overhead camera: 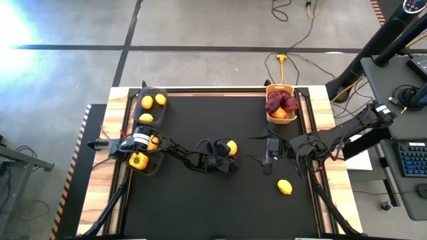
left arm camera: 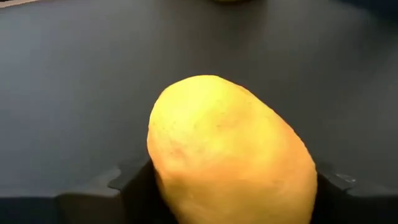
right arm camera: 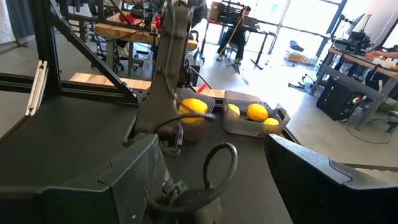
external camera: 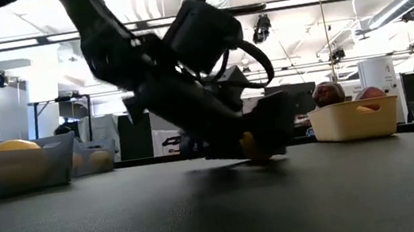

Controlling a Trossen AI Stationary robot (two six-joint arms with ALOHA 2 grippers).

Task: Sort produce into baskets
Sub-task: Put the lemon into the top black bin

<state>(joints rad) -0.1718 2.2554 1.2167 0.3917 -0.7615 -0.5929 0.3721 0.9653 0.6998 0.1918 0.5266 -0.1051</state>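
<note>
My left gripper (overhead camera: 228, 153) is near the table's middle, low over the top, and shut on a yellow lemon (overhead camera: 231, 147). The lemon fills the left wrist view (left arm camera: 230, 149). My right gripper (overhead camera: 268, 162) hovers open and empty a little to the right of it, its fingers wide apart in the right wrist view (right arm camera: 211, 186). A second lemon (overhead camera: 285, 187) lies on the table toward the near right. The black basket (overhead camera: 152, 107) at the far left holds lemons. The yellow-orange basket (overhead camera: 281, 105) at the far right holds dark red produce. My left gripper pinches the lemon by its two opposite sides (left arm camera: 163, 177), one dark finger (left arm camera: 124, 183) on each. The fingers come slanting down from the table's left, slightly from the far side. The lemon (external camera: 255, 146) sits very low; I cannot tell whether it touches the table.
A second dark bin (overhead camera: 143, 160) by the left arm's base holds a yellow pepper and a lemon. Wooden boards and metal rails edge the black table top. The near half of the top is bare apart from the loose lemon. People and desks show beyond the table.
</note>
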